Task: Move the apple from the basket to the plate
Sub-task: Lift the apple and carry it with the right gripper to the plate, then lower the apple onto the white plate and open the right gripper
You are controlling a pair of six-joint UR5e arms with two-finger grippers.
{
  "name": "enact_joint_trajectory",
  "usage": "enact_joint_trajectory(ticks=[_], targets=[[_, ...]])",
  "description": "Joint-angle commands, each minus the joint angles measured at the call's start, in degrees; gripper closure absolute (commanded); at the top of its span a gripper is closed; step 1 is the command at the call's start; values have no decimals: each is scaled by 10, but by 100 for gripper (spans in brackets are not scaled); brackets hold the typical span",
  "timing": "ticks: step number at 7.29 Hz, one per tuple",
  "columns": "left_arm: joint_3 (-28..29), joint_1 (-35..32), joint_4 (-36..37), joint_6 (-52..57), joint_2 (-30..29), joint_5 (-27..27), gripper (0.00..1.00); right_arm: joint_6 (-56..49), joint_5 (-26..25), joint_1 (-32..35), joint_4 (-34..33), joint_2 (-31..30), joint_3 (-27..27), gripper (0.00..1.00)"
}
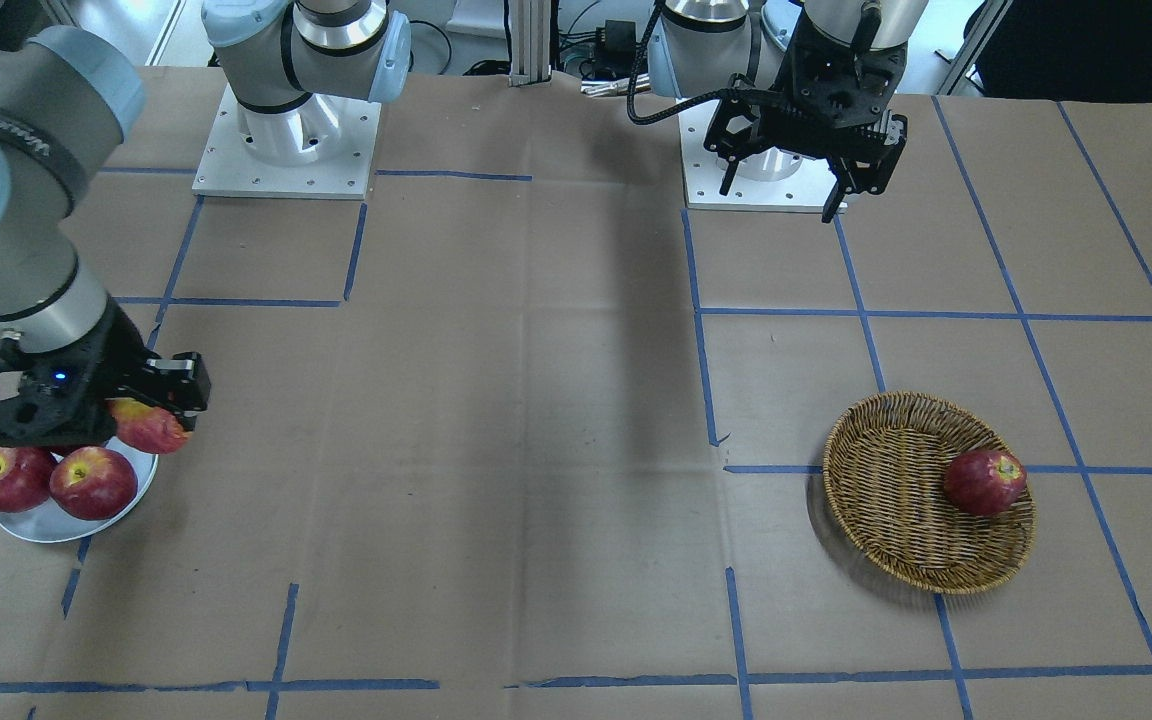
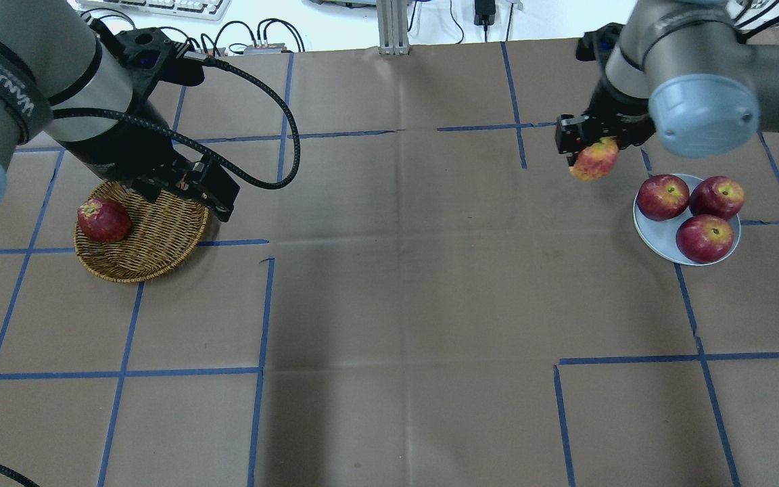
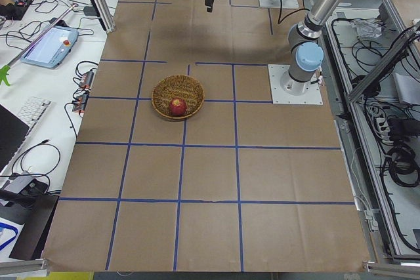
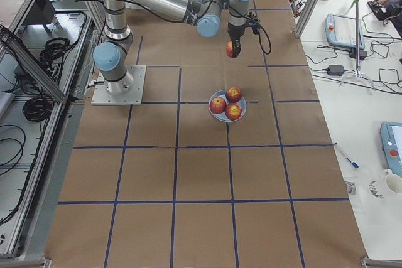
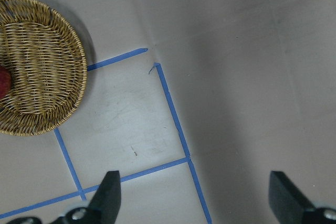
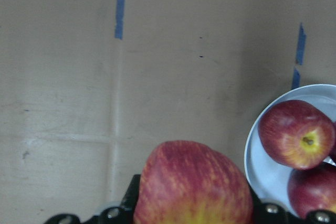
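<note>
From the front, the right gripper [image 1: 150, 418] hid the top of the streaked red-and-yellow apple [image 1: 148, 427] and one of three dark red apples [image 2: 662, 197] on the small glossy white plate [image 2: 660, 233]. The right wrist view cut off the held apple's underside and half the plate. The left wrist view showed only a red sliver of the lone dark apple [image 2: 103, 220] in the round woven wicker basket [image 2: 153, 247].

The right arm reached out with its jaws clamped on the streaked apple, which hung in the air at ten o'clock of the plate, off its rim. The left gripper [image 5: 197, 198] pointed down with its jaws wide and empty, the basket at its ten o'clock.
</note>
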Motion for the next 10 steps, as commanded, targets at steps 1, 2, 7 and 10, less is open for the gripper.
enact_joint_trajectory(ticks=[1, 2, 7, 10], targets=[[0, 1, 1, 0, 0, -1, 1, -141, 1, -99, 0, 2, 9, 45], [0, 1, 1, 0, 0, -1, 1, -186, 5, -132, -11, 7, 24, 45], [0, 1, 1, 0, 0, -1, 1, -214, 4, -153, -94, 45, 62, 45], [0, 1, 0, 0, 0, 0, 1, -214, 6, -153, -107, 61, 62, 43]])
